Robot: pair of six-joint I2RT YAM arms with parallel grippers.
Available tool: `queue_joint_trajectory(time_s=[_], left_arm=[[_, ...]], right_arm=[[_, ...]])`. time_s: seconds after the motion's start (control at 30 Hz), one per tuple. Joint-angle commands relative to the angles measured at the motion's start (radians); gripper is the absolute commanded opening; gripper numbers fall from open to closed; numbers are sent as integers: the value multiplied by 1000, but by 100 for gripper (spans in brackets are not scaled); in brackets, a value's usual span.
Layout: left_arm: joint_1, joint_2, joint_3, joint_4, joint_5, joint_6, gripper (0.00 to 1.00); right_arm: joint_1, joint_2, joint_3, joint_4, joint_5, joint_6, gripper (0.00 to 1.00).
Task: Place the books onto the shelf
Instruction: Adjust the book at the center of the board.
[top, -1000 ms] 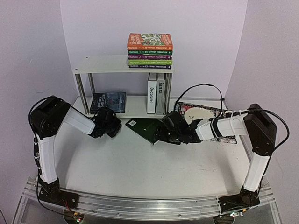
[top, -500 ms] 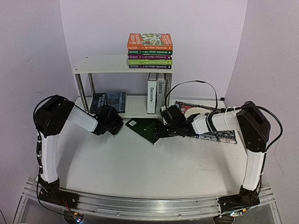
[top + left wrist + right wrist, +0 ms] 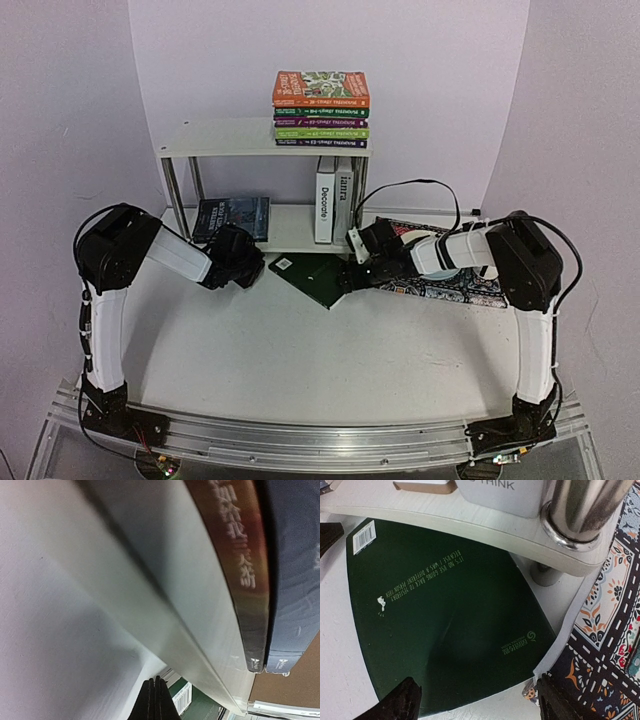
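Closer, green book (image 3: 445, 620) — lettering (image 3: 422, 581) legible, overhead not

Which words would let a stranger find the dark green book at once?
Find the white shelf. Just before its lower board lies the dark green book, flat and skewed. Unlike the shelved books, it rests on the table, barcode label up.

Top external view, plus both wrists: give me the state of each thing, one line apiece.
dark green book, flat on the table, back cover up, not shelved.
paperback stack, lying flat on top of the shelf.
Decorate book, upright on the lower board.
grey book, upright beside it.
dark book, flat on the lower board.
left gripper, shut, empty.
right gripper, open over the dark green book.
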Motion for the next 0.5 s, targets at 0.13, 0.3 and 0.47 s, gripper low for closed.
queue_joint_trajectory(time_s=[0.13, 0.3, 0.47], left_arm=[[-13, 29, 31, 5, 46, -20, 0], [-13, 35, 35, 4, 47, -23, 0], [-13, 42, 42, 5, 55, -24, 0]], right_arm=[[-34, 25, 44, 28, -42, -68, 82], [-49, 47, 63, 37, -64, -67, 82], [-69, 81, 69, 58, -95, -42, 82]])
